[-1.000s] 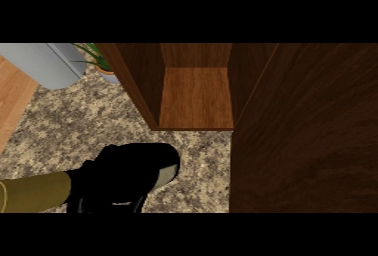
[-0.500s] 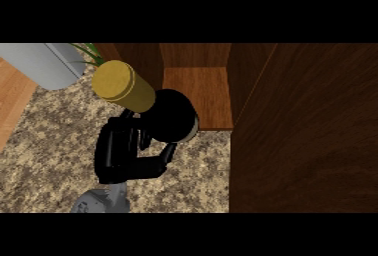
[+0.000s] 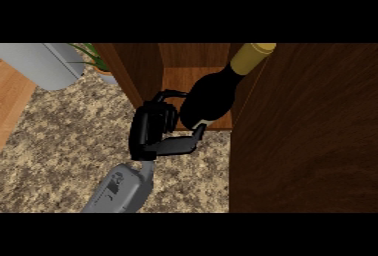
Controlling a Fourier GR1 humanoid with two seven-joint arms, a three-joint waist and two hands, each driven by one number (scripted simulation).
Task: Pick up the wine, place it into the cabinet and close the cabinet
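Left hand (image 3: 155,130) at cabinet (image 3: 136,70) mouth, fingers (image 3: 168,95) and thumb curled round base of wine bottle (image 3: 214,92). Bottle dark, tan cap, tilted, neck pointing up-right into cabinet, body over front edge of wooden shelf (image 3: 177,80). Cabinet door (image 3: 310,125) open at right. Speckled rug (image 3: 59,145) below hand. Right hand out of view.

A home kitchen. A speckled rug lies under a wooden cabinet (image 3: 310,125). A potted plant (image 3: 100,62) stands beside it.
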